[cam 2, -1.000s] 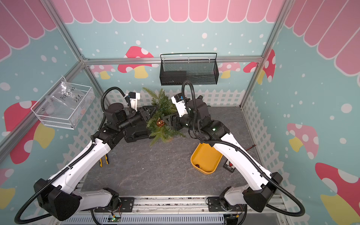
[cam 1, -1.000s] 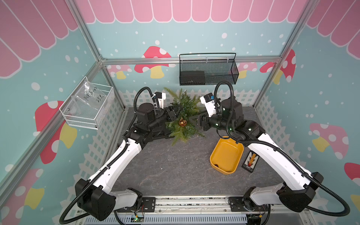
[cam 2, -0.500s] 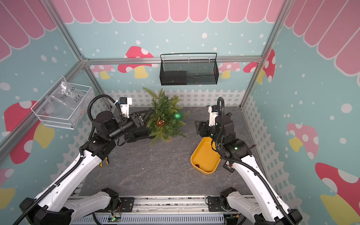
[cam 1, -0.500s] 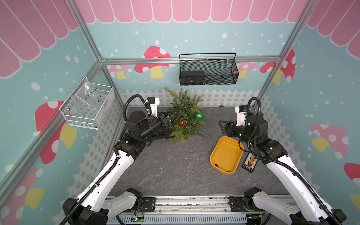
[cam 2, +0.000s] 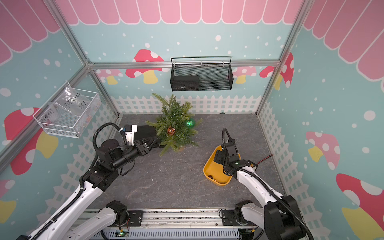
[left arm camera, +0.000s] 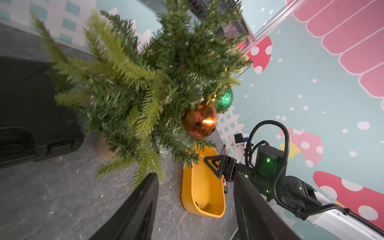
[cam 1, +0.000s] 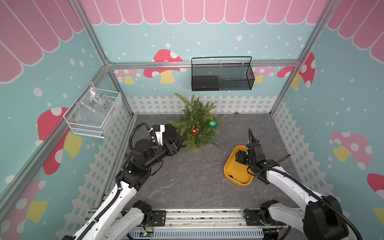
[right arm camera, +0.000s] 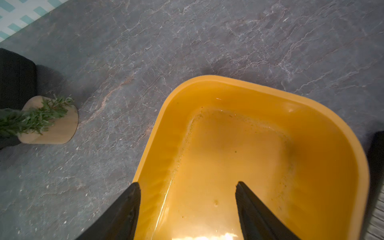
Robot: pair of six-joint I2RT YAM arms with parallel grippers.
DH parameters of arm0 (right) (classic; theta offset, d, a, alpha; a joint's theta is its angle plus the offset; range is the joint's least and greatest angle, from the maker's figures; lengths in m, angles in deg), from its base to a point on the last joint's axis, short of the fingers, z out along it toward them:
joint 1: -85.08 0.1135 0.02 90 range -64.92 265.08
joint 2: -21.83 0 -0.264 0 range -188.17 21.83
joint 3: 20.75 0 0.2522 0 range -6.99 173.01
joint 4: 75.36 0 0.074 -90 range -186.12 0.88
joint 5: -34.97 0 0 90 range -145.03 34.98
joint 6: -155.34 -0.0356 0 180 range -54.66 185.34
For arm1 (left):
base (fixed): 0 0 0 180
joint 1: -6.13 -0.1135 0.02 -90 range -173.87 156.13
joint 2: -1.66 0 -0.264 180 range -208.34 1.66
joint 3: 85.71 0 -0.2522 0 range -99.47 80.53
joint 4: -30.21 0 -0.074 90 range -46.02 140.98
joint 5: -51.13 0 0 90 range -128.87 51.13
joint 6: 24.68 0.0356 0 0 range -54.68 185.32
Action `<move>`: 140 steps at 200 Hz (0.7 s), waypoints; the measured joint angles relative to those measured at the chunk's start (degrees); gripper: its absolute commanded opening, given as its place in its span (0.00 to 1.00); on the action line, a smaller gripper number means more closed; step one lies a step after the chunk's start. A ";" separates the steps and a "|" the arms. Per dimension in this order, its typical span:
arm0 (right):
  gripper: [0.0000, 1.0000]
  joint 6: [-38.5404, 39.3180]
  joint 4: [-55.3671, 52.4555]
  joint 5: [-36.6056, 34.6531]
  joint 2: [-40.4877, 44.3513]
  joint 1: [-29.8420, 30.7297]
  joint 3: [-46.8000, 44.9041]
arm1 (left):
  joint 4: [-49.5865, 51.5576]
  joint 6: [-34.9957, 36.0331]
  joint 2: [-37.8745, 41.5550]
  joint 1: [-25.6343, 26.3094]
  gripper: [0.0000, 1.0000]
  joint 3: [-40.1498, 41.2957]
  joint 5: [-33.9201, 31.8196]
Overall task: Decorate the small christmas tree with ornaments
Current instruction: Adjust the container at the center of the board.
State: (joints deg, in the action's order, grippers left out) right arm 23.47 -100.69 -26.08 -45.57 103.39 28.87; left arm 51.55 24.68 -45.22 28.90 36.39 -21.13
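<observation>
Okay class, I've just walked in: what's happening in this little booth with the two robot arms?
A two-armed robot is decorating a small Christmas tree. An amber bauble and a glittery green bauble already hang on its branches. The left gripper is open and empty, close to the tree's lower branches. The right gripper is also open and empty, hovering over the yellow tub, apparently to fetch the next one.

Yellow tub [cam 1: 232, 166], black wire basket [cam 1: 232, 76]
</observation>
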 measured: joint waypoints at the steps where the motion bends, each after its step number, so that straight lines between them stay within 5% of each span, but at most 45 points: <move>1: 0.73 -0.04 0.39 -0.07 -0.31 0.00 0.02 | 0.13 -0.09 0.11 0.00 0.60 0.20 0.00; 75: 0.68 -0.52 16.46 1.97 -23.37 -1.05 7.37 | 2.91 -1.40 4.17 0.00 0.60 3.78 -3.10; 140: 0.66 4.35 15.69 4.20 -24.59 -1.05 13.64 | 3.52 -1.97 4.11 0.00 0.60 4.83 -3.69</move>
State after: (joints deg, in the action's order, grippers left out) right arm 27.82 -85.00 -21.88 -70.16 102.34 42.50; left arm 55.07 22.71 -41.11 28.90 41.22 -24.82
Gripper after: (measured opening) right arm 0.668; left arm 0.602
